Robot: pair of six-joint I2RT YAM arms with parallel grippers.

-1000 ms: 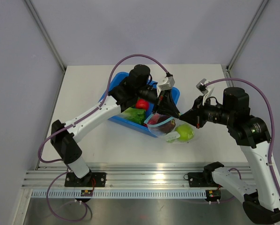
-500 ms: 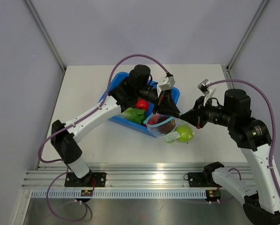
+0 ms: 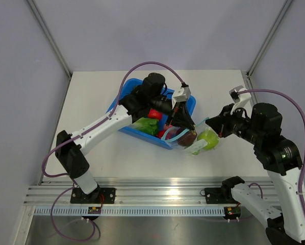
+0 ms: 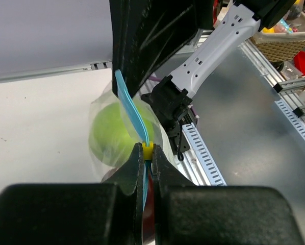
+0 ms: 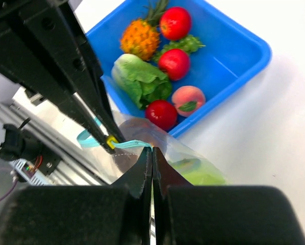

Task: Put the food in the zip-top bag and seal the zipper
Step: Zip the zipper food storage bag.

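Currently the left tool [image 4: 148, 153] is clamped shut on the zipper [image 4: 129, 104] at its yellow slider [image 4: 149, 148]. The right tool [image 5: 152, 153] pinches the strip's other end. The zip-top bag [image 3: 196, 147], containing a green apple [image 3: 208, 138], hangs between them beside the blue tray [image 3: 191, 104].

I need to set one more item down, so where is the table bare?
Bare table: the far strip behind the blue tray, the wide left part beside the left arm, and the far right corner. Crowded: the middle, where the left gripper and right gripper hold the zip-top bag next to the tray.
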